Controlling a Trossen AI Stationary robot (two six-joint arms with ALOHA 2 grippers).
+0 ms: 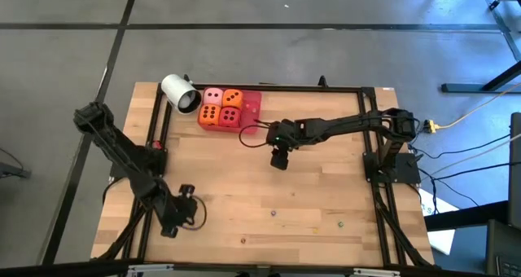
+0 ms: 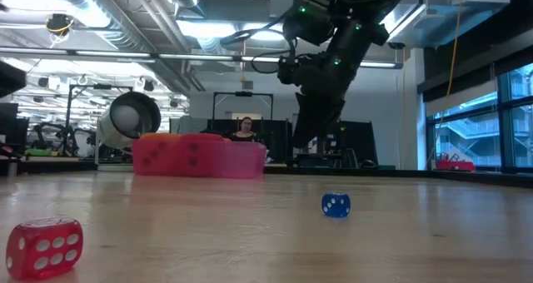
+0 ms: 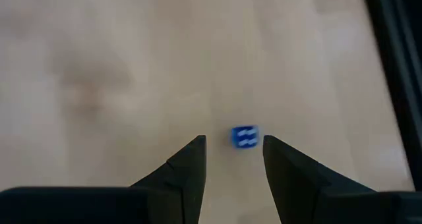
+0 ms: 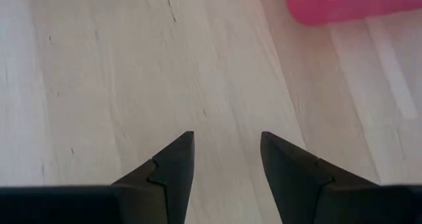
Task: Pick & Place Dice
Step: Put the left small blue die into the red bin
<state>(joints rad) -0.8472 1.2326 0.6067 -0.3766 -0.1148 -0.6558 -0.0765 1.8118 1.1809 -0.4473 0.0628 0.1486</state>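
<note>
Dice [image 1: 221,107] in pink tray [image 1: 252,106]: one pale pink, two orange, one red, packed square, dark pips up.
Right gripper [image 4: 224,159] and left gripper [image 3: 234,161] both spread, holding nothing.

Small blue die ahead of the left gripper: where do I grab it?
Take the small blue plastic die by two opposite side faces, coming down from above. It sits flat and alone on the wooden table, roughly in line with the open left gripper.

Overhead looks down; low level across table [image 1: 326,195]; wrists close.
</note>
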